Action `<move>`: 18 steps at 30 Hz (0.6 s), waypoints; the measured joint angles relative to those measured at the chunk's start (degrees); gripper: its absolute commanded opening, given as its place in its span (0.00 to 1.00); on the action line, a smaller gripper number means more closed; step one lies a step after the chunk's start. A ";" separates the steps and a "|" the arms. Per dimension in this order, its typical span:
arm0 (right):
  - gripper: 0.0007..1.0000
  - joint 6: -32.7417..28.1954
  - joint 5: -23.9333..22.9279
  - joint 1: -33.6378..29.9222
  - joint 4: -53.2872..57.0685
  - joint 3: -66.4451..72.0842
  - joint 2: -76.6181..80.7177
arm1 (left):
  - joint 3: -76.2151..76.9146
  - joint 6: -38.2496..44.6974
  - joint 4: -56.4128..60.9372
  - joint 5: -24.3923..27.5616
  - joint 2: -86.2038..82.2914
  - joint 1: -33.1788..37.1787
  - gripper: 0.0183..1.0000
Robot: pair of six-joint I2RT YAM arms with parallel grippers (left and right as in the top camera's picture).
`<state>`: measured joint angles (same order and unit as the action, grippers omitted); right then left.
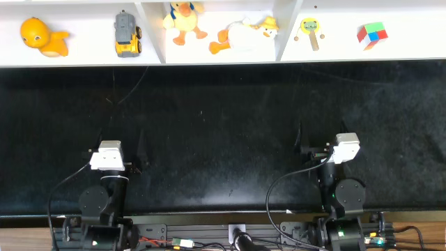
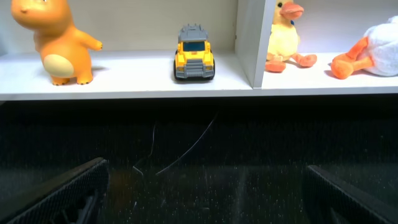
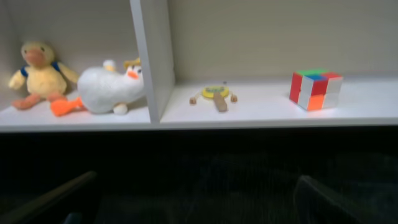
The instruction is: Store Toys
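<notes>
Toys stand in a white shelf (image 1: 279, 56) along the table's far edge. Leftmost compartment: an orange dinosaur figure (image 1: 43, 36) (image 2: 57, 38) and a yellow toy truck (image 1: 127, 35) (image 2: 194, 53). Middle compartment: a yellow plush duck (image 1: 184, 21) (image 2: 285, 34) (image 3: 38, 73) and a white plush goose (image 1: 244, 35) (image 2: 373, 53) (image 3: 112, 90). Rightmost compartment: a small rattle drum (image 1: 309, 31) (image 3: 214, 95) and a colour cube (image 1: 371, 33) (image 3: 314, 89). My left gripper (image 2: 202, 193) and right gripper (image 3: 199, 199) are both open and empty, well above the black mat near the arm bases.
A black mat (image 1: 223, 132) covers the table between the arms and the shelf. White dividers (image 2: 249, 40) (image 3: 152, 56) separate the compartments. Cables run along the near edge by the arm bases (image 1: 237, 240).
</notes>
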<state>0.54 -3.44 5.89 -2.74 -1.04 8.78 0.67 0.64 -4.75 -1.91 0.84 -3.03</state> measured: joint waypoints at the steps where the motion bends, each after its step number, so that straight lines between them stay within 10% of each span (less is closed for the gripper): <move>1: 0.99 0.11 0.02 -0.02 1.44 0.00 -1.33 | 0.00 0.00 -0.02 0.02 0.00 0.00 1.00; 18: 1.00 0.37 0.02 -0.22 7.13 0.00 -8.15 | 0.00 0.00 -0.02 0.00 0.00 0.00 1.00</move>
<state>0.91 -3.42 5.67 4.38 -1.04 0.62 0.67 0.64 -4.78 -1.91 0.84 -3.03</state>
